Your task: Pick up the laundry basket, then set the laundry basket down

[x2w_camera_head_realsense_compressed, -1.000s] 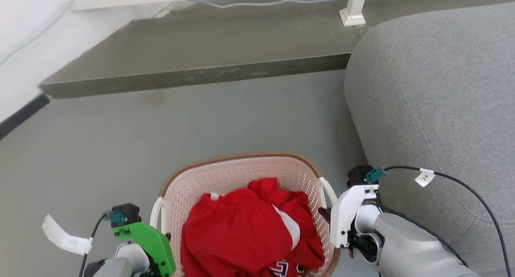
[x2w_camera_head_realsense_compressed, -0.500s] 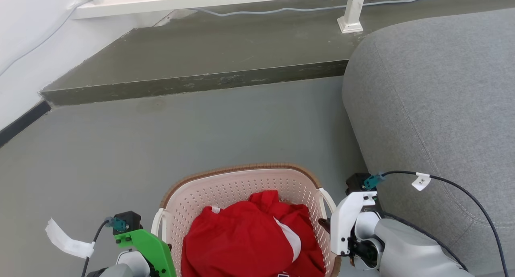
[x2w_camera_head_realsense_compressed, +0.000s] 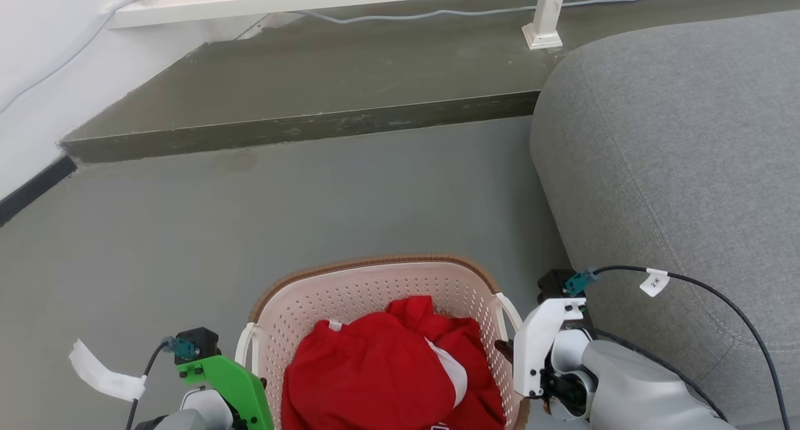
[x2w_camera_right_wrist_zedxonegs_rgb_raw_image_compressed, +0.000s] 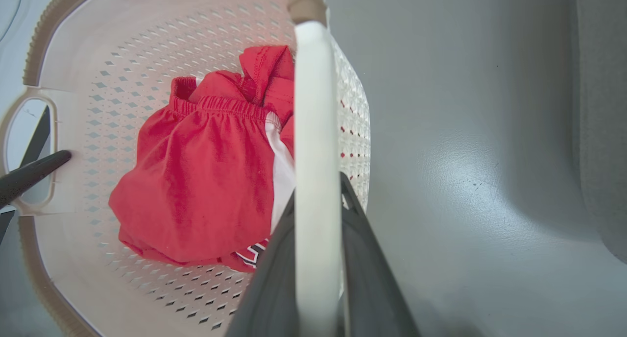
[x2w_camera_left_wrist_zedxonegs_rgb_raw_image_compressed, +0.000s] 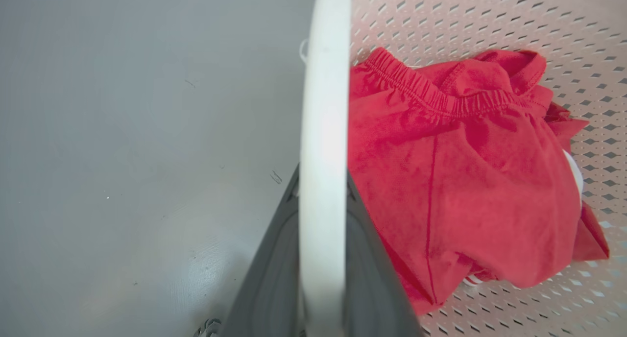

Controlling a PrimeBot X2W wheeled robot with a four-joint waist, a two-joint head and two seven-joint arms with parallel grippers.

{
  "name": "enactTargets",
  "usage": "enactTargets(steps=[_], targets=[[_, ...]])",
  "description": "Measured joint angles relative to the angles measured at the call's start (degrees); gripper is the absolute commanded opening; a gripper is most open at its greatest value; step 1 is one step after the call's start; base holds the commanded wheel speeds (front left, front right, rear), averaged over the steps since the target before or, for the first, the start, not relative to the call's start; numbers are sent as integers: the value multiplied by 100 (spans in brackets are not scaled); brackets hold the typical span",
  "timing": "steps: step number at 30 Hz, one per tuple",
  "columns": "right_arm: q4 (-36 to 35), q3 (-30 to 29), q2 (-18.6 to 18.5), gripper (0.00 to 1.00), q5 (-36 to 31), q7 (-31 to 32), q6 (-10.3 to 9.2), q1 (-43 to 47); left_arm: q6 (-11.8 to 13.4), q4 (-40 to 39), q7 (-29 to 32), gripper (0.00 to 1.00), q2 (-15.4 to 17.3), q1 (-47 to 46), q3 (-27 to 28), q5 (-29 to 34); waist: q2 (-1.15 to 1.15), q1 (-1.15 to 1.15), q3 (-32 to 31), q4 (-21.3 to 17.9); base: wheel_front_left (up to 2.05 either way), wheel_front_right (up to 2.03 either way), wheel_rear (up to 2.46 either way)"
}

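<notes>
The laundry basket (x2w_camera_head_realsense_compressed: pixel 375 261) is low in the middle of the head view, w/ red clothes (x2w_camera_head_realsense_compressed: pixel 375 367) inside. The left gripper (x2w_camera_left_wrist_zedxonegs_rgb_raw_image_compressed: pixel 322 178) pinches the white left handle (x2w_camera_left_wrist_zedxonegs_rgb_raw_image_compressed: pixel 323 107), one dark finger on each side, tight on it. The right gripper (x2w_camera_right_wrist_zedxonegs_rgb_raw_image_compressed: pixel 318 190) pinches the right handle (x2w_camera_right_wrist_zedxonegs_rgb_raw_image_compressed: pixel 316 107) the same way. Can't tell if the basket touches the grey floor (x2w_camera_head_realsense_compressed: pixel 250 217). A grey sofa (x2w_camera_head_realsense_compressed: pixel 675 167) is just beside it on the right. A dark step (x2w_camera_head_realsense_compressed: pixel 312 80) is farther off.

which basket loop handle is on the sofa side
The right handle of the laundry basket, clamped by the white-cased right end effector, nearest the grey sofa. The left handle, in the green-cased left end effector, faces open floor.
</notes>
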Motion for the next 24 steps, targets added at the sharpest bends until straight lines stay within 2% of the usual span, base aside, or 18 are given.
enactTargets(steps=[24], targets=[[-71,125,-18,0,77,-103,-68,-258,1,-125,-133,0,63,-65,31,-34,0,0,308,-1,0,0,0]])
